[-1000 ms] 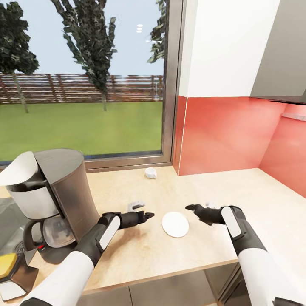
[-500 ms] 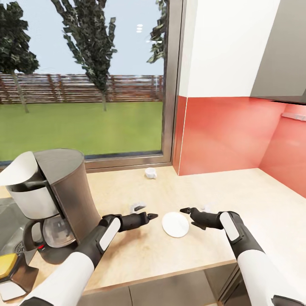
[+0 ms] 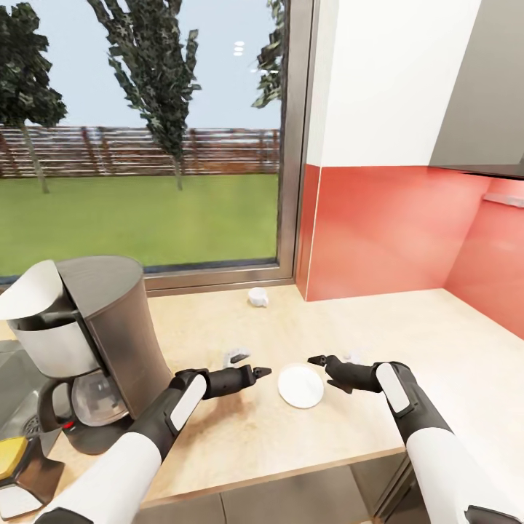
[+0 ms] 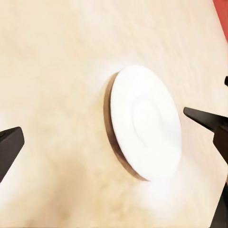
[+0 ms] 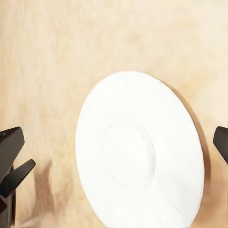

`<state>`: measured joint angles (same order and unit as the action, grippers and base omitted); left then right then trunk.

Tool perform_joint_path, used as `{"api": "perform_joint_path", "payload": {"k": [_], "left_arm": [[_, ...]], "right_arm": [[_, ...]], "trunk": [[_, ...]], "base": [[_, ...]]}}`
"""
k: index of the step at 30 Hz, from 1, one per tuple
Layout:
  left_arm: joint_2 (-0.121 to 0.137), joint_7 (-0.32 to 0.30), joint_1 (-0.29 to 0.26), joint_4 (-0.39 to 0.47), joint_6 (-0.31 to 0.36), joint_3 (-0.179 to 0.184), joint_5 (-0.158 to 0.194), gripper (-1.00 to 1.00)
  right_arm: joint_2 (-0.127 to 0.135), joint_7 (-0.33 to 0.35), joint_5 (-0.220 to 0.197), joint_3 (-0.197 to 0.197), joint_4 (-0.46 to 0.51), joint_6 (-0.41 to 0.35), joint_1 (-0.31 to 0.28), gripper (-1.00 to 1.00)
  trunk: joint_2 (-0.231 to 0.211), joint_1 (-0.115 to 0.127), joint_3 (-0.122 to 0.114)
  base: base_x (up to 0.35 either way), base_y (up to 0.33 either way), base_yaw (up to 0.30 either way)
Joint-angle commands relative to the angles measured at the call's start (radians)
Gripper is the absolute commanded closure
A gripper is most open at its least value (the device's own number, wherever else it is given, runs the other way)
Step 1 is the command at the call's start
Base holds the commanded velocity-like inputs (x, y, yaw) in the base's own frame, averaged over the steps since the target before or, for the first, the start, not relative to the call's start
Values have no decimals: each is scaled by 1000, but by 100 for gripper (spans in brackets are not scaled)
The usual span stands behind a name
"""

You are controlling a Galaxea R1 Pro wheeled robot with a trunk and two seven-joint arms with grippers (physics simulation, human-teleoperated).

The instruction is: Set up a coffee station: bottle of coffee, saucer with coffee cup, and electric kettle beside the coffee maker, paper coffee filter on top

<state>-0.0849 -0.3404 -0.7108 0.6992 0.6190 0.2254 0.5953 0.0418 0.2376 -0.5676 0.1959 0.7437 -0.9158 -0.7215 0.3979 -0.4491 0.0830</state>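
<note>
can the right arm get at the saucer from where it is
Probably yes: the right gripper hangs open just beside the saucer on the bare countertop, with nothing between them.

Light wood tabletop [image 3: 451, 342]; red backsplash [image 3: 393, 225], white wall [image 3: 386, 80] above; big window [image 3: 138, 138] onto lawn, trees, fence.

The small white thing [image 3: 257, 296] by the window is too small to tell if it is the cup. The yellow thing [image 3: 10, 455] at the side is cut off by the edge. The left arm hides part of the coffee maker [image 3: 84, 342] base. The worktop [image 3: 451, 342] runs off the side.
</note>
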Motion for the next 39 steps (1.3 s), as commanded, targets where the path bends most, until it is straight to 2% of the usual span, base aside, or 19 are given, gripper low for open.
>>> {"api": "perform_joint_path", "payload": {"k": [1,8,11,18,21,27,31,39], "left_arm": [[0,0,-1,0,5,0,4,-100],[-1,1,2,-1,5,0,4,-100],[-2,1,19,-1,5,1,4,-100],[-27,1,67,-1,1,3,-1,-100],[-34,2,81,-1,-25,4,0,-100],[-39,2,86,-1,-35,8,2,-100],[-55,3,86,-2,-37,9,3,-100],[-71,1,86,-26,-39,9,3,-100]], "right_arm": [[0,9,9,4,0,-5,-1,-100],[-1,9,9,4,-1,-5,-1,-100],[-2,8,10,4,0,-5,-1,-100],[-2,8,9,4,-3,-5,-1,-100],[-2,8,9,4,-3,-5,-1,-100],[-3,8,10,2,-3,-5,-1,-100],[-3,7,11,3,-4,-5,-1,-100],[-3,5,11,3,-41,-5,-1,-100]], "trunk": [[2,-1,2],[2,-1,2],[2,-1,2],[2,-1,2],[2,-1,2],[2,-1,2],[2,-1,2],[2,-1,2]], "base": [[195,0,0],[152,0,0],[28,0,0],[4,0,0],[0,0,0],[0,0,0],[0,0,0],[0,0,0]]}}
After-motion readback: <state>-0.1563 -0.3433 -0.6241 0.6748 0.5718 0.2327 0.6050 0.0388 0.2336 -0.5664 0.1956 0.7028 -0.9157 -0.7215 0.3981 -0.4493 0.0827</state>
